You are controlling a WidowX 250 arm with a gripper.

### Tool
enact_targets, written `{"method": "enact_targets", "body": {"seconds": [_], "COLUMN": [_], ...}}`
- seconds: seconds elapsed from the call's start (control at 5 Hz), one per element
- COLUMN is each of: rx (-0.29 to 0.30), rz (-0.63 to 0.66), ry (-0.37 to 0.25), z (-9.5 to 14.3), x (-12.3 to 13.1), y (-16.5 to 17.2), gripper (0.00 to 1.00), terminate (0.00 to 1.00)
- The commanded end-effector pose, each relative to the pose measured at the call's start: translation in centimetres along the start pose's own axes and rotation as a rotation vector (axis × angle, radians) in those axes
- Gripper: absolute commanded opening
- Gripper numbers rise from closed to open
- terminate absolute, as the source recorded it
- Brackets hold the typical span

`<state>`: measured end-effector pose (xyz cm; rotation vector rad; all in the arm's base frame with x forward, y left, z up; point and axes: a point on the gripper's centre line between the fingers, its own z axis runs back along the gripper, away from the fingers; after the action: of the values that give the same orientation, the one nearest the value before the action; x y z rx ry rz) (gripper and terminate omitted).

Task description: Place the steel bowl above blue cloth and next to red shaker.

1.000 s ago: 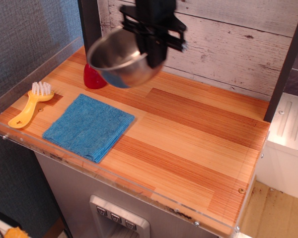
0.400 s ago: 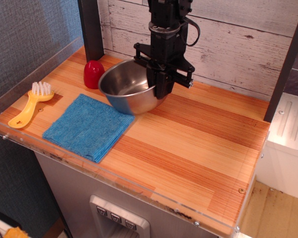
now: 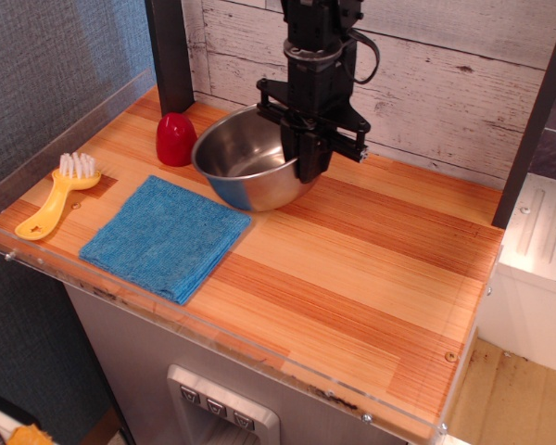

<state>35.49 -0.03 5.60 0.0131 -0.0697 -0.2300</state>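
Observation:
The steel bowl (image 3: pixel 244 159) sits at the back of the wooden table, just right of the red shaker (image 3: pixel 176 139) and just beyond the far right corner of the blue cloth (image 3: pixel 165 237). No gap shows between the bowl and the shaker. My gripper (image 3: pixel 312 167) comes straight down from above and is shut on the bowl's right rim. The bowl looks to be resting on the table or just above it; I cannot tell which.
A yellow brush (image 3: pixel 59 193) with white bristles lies at the left edge. A clear plastic lip (image 3: pixel 213 345) runs along the table's front and left edges. A white plank wall (image 3: pixel 445 74) and dark posts stand behind.
The bowl was tilted in the air above the shaker; my gripper brought it down level beside the shaker. Since the last frame it has shifted slightly right and back.

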Motion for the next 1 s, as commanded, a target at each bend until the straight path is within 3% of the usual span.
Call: {"method": "enact_targets", "body": {"seconds": [0.0,0.4,0.6,0.8], "rx": [-0.027,-0.109,-0.134,-0.114], "rz": [0.031,0.105,0.142,0.137], "ry": [-0.102,-0.159,-0.210,-0.267], "z": [3.0,4.8,7.0,11.2], "x": [0.6,0.6,0.6,-0.1], "y": [0.2,1.3,2.3,3.4], "gripper": [1.00,1.00,1.00,1.00], "terminate": [0.00,0.00,0.00,0.00]}}
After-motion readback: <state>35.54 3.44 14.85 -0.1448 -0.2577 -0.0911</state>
